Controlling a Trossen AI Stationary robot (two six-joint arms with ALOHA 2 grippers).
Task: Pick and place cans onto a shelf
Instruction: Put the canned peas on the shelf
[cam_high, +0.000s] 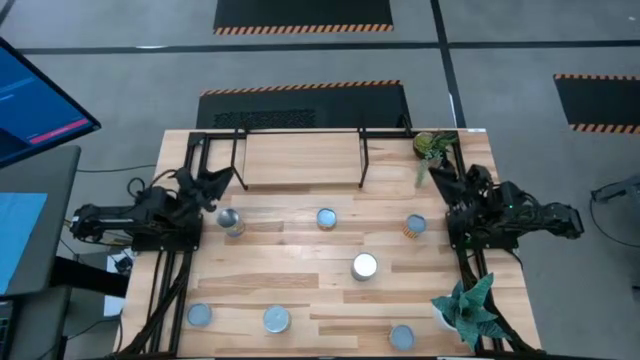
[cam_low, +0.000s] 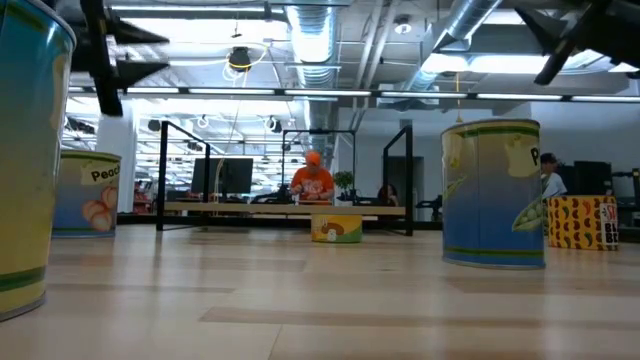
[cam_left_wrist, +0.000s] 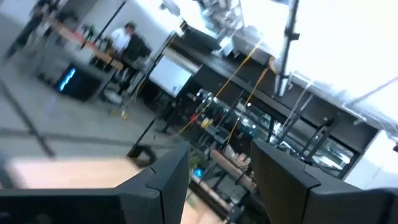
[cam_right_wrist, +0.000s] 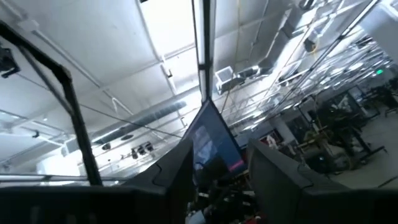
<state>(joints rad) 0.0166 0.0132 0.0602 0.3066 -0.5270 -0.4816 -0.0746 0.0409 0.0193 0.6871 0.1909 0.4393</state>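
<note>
Wooden table (cam_high: 300, 300), seven round-topped cans (cam_high: 364, 266)

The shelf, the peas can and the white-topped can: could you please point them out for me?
shelf (cam_high: 300, 160), high view, bare wooden board.
peas can (cam_low: 492, 195), low view, side label.
white-topped can (cam_high: 364, 266), high view, round top.

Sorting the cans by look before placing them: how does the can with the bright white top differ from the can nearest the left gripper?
The white-topped can stands upright in open table right of centre, far from both arms, showing only its pale lid. The can by the left gripper sits just beside that gripper, nearer the shelf, with a duller grey top and some side wall showing. Both are small round tins on the table, neither yet on the shelf.
</note>
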